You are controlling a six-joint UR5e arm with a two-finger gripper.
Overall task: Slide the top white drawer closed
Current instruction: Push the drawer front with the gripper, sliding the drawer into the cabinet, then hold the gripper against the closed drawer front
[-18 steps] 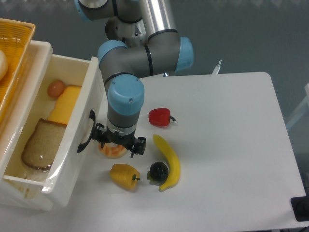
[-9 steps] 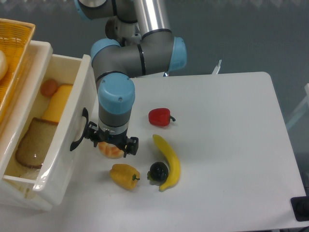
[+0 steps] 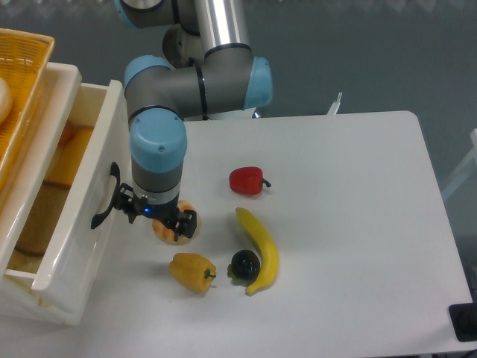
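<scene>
One drawer partly open, five items loose on the table

One yellow wicker basket (image 3: 22,82) sits at the far left edge, on top of the white cabinet (image 3: 63,74). Just right of it, the top white drawer (image 3: 78,209) stands partly pulled out, its interior showing one slice of bread (image 3: 30,224), one yellow block (image 3: 63,160) and one small reddish-orange item (image 3: 65,133), mostly hidden behind the drawer front. One black arched handle (image 3: 103,200) is mounted on the drawer's front face, which points toward the table (image 3: 358,224).

One arm (image 3: 175,82) reaches down from the top of the view, and its gripper (image 3: 153,216) hangs right beside the handle, seemingly against the drawer front. From above, the fingers show on both sides of the wrist, spread wide open, and nothing is visibly held.

Five loose items lie on the white table. One orange-and-white round piece (image 3: 173,230) sits directly under the gripper's right side. One yellow bell pepper (image 3: 191,271) lies below it, nearer the camera. One dark round fruit (image 3: 244,263) rests just right of that pepper, touching one banana (image 3: 261,250) that curves around it. One red bell pepper (image 3: 247,180) lies above the banana, apart from it.
</scene>
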